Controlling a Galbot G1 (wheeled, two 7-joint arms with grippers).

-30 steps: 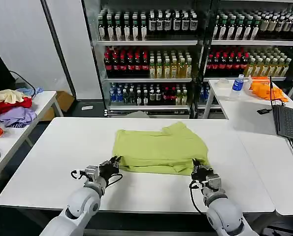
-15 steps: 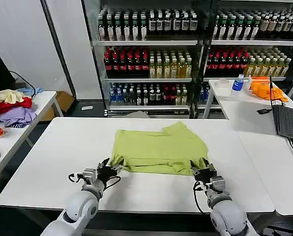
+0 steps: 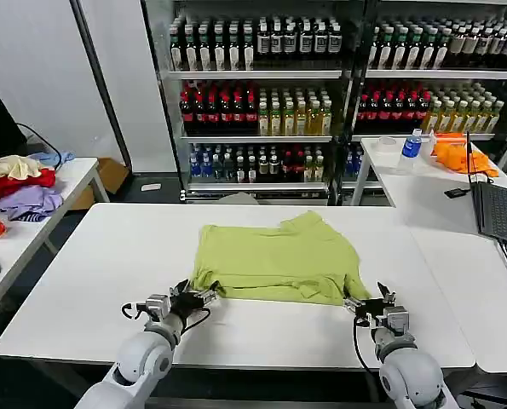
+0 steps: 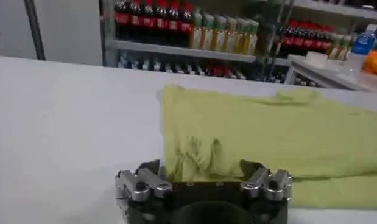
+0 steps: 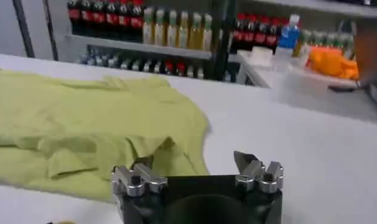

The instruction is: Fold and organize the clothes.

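Lime-green shirt (image 3: 274, 260), soft and rumpled, spread flat mid-table (image 3: 108, 281), folded over on itself with one sleeve poking out at the far edge. Left gripper (image 3: 191, 297) low at the near left corner — fingers spread, corner fabric puckered up between them in the left wrist view (image 4: 203, 173), but not pinched shut on it as far as can be seen. Cloth just ahead of the fingertips, the rest reaching away toward the far side and the right. Right gripper (image 3: 373, 301) at the near right corner, fingers also spread; from the right wrist view (image 5: 194, 167), one finger (image 5: 142, 164) over the shirt's edge (image 5: 84, 140), the other finger (image 5: 243, 161) over bare white tabletop — nothing held. Behind it all, shelves of bottles (image 3: 262, 111). Off past the left fingers, a side table with a heap of clothes (image 3: 19, 187); past the right fingers, a laptop (image 3: 500, 213) and an orange cloth (image 3: 458, 153).
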